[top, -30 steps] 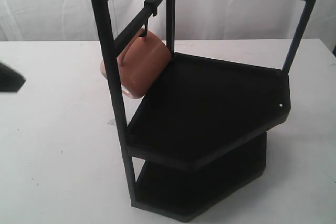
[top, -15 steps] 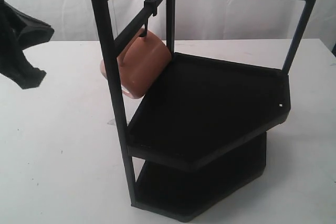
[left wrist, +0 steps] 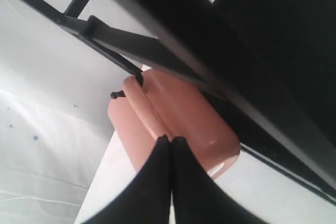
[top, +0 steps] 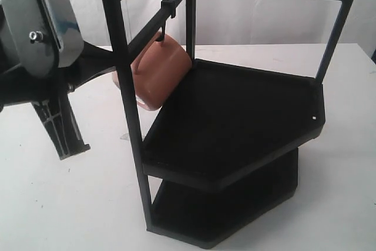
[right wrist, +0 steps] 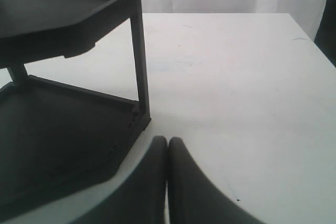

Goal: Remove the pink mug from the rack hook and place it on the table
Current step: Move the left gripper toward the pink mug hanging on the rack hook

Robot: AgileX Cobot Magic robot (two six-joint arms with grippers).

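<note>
The pink mug (top: 161,72) hangs tilted by its handle from the rack hook (top: 166,24), just outside the upper shelf (top: 235,116) of the rack (top: 120,57) and clear of the surface (top: 64,204). Its inside is hidden. The left hand (left wrist: 169,140), fingers pressed together, points at the mug from outside the rack. The right hand (right wrist: 167,141), fingers also together, sits low near the rack's foot.

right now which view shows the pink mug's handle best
The left wrist view: the pink mug sits close up, its handle looped on the rack hook. The exterior view shows it smaller, partly behind a rack post. The right wrist view misses it.
</note>
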